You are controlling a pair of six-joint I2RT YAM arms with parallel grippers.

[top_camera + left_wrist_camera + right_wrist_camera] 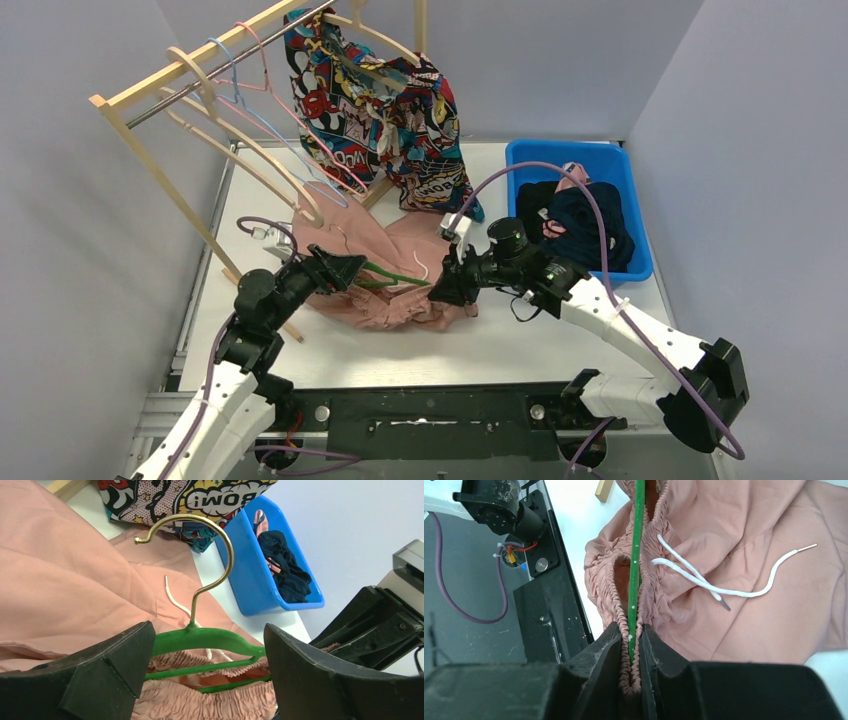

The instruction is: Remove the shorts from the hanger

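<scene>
Clamping one green hanger [200,639] with pink shorts [749,630], right end effector [629,628], left end effector [208,628] released

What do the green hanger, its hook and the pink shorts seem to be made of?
The hanger: probably plastic, smooth and glossy green.
The hook: metal, shiny gold reflections.
The shorts: soft matte fabric, with folds and gathered waist.

Pale grey walls [60,200], white table [520,350]
</scene>
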